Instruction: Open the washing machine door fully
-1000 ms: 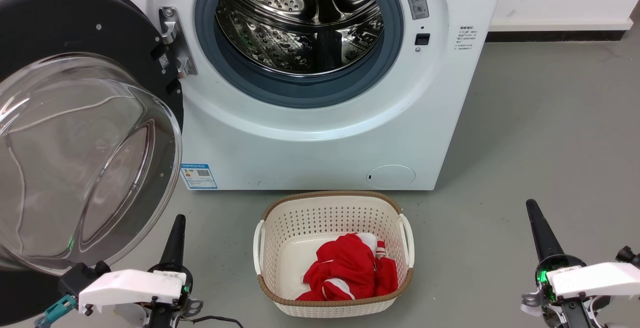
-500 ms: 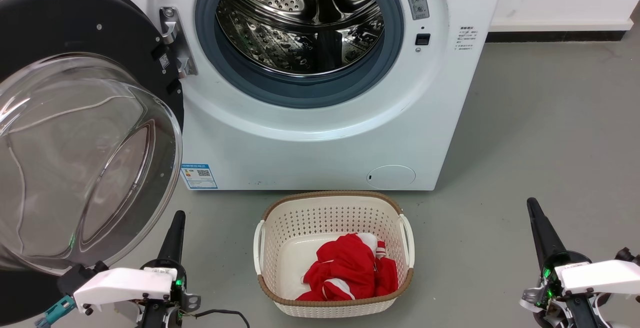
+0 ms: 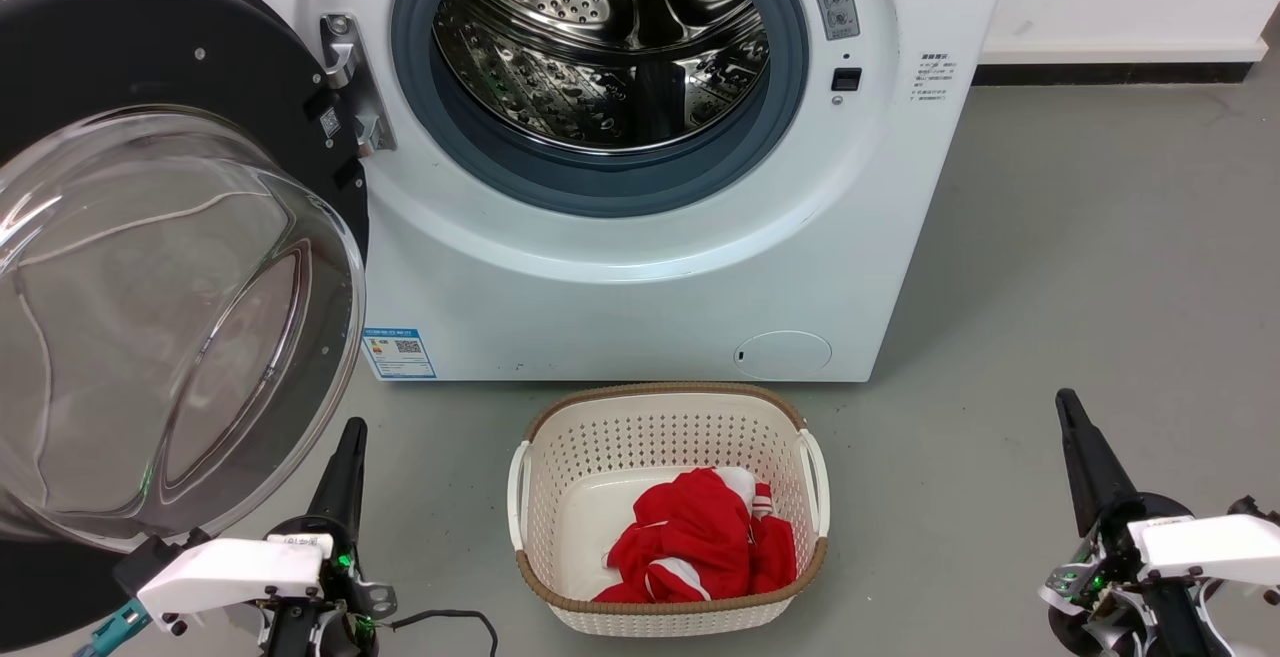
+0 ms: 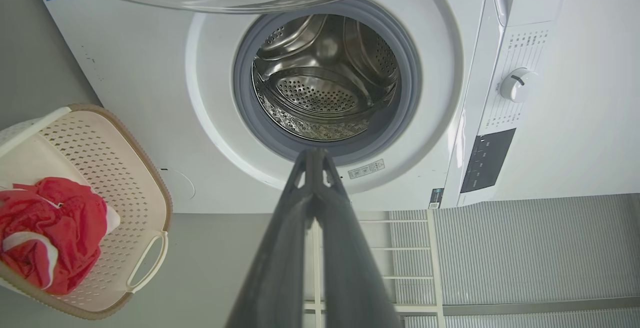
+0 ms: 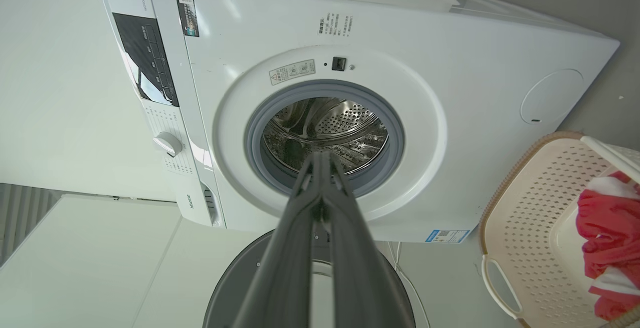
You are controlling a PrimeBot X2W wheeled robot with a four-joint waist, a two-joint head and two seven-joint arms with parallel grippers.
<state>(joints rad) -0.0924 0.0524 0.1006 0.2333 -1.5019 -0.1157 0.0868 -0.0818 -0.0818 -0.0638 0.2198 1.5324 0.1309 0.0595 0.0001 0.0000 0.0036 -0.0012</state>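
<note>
Washing machine door [image 3: 150, 237]: far left in head view, swung wide on the metal hinge [image 3: 350, 87], black disc with the clear glass bowl bulging toward the camera.

Left gripper [image 3: 351, 434]: low left, just below-right of the bowl's lower rim, fingers up. Left wrist view has the two fingers pressed together at the tip [image 4: 314, 157], nothing between them, the bowl at that view's top edge and clear of them.

Washing machine [image 3: 640, 307]: centre, opening fully exposed, with steel drum [image 3: 600, 47] inside the blue-grey gasket [image 3: 600, 187]. Blue label sticker [image 3: 398, 353] low left on its front, round white flap [image 3: 782, 354] low right.

Cream perforated laundry basket [image 3: 660, 392]: on the grey floor [image 3: 1050, 237] just in front of the machine, red-and-white garment [image 3: 700, 537] inside.

Right gripper [image 3: 1068, 409]: low right, well apart from basket and machine, over bare floor. Right wrist view shows its fingers closed tip to tip [image 5: 320, 159], empty, aimed at the drum opening.
</note>
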